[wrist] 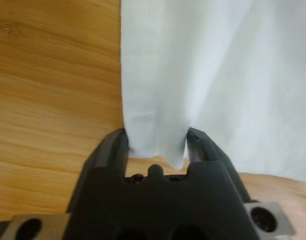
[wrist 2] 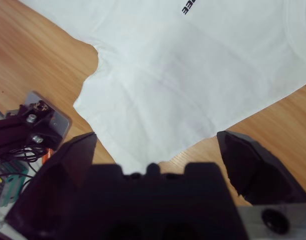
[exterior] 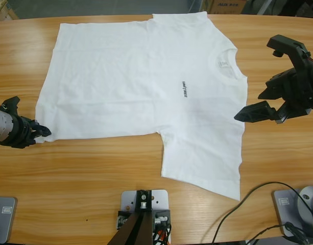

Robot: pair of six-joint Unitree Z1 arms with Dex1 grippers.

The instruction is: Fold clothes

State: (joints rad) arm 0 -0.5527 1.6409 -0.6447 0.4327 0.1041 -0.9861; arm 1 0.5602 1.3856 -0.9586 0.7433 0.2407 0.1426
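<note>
One white T-shirt (exterior: pixel 136 81) lies flat on the wooden table, its ribbed collar (exterior: pixel 227 64) to the right and small dark lettering (exterior: pixel 184 89) across the chest. My left gripper (exterior: pixel 43 131) is at the hem's near left corner. In the left wrist view the T-shirt (wrist: pixel 217 75) has that corner bunched between the jaws of the left gripper (wrist: pixel 157 142), which are shut on it. My right gripper (exterior: pixel 248 106) hovers open just right of the shoulder. In the right wrist view the right gripper (wrist 2: pixel 155 140) looks down on the T-shirt (wrist 2: pixel 192 75) and holds nothing.
The near sleeve (exterior: pixel 202 163) spreads toward the front edge. Bare wood (exterior: pixel 85 173) runs along the front left. A black cable (exterior: pixel 248 209) loops at the front right. Cardboard boxes (exterior: pixel 225 6) stand beyond the far edge.
</note>
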